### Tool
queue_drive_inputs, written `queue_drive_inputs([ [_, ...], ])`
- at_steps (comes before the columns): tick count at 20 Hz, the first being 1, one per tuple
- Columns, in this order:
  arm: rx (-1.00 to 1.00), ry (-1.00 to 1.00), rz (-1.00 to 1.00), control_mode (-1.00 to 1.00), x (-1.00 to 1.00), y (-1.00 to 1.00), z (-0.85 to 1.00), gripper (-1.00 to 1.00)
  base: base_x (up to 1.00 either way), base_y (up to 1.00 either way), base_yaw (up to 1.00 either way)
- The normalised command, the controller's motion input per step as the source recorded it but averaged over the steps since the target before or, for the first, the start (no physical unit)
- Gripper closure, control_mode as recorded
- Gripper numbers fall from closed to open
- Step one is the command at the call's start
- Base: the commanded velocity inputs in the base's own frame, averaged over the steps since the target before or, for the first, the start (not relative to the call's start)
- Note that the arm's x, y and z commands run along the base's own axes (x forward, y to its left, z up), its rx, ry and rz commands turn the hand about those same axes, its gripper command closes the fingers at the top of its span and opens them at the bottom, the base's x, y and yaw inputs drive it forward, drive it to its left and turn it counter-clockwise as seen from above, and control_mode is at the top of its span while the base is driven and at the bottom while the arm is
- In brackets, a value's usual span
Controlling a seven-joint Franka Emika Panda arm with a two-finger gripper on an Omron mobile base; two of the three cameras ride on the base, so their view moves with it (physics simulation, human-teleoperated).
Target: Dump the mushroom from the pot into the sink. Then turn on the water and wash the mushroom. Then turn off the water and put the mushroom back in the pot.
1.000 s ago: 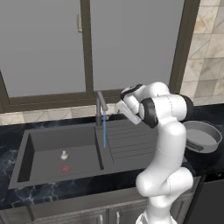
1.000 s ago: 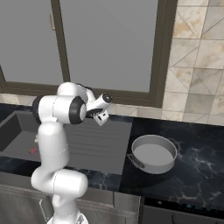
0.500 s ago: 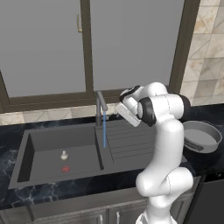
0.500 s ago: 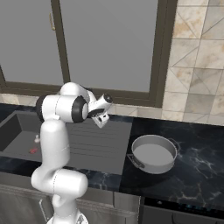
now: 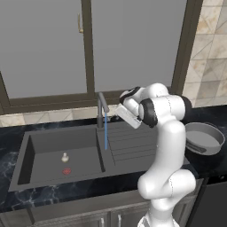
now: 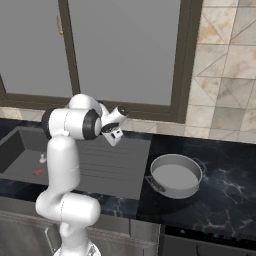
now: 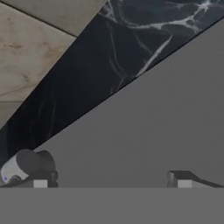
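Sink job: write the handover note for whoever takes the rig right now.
Gripper: open, holding nothing, up by the faucet at the back of the sink.
Mushroom: on the basin floor, beside the red drain mark.
Pot: empty, upright on the counter right of the drainboard.
Water: a blue stream runs from the faucet onto the divider between basin and drainboard.
Done: mushroom dumped, water on.
Left: finish washing, turn the water off, pick the mushroom up and return it to the pot.
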Motion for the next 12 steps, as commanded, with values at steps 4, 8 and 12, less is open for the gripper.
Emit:
queue_drive_inputs([
  [4,0.00,0.07,0.03,-1.00,0.00,0.19,-0.03,-1.00,0.00,0.00,0.00],
  [8,0.00,0.05,0.03,-1.00,0.05,0.15,-0.01,-1.00,0.00,0.00,0.00],
  [12,0.00,0.02,0.02,-1.00,0.11,0.06,0.00,-1.00,0.00,0.00,0.00],
])
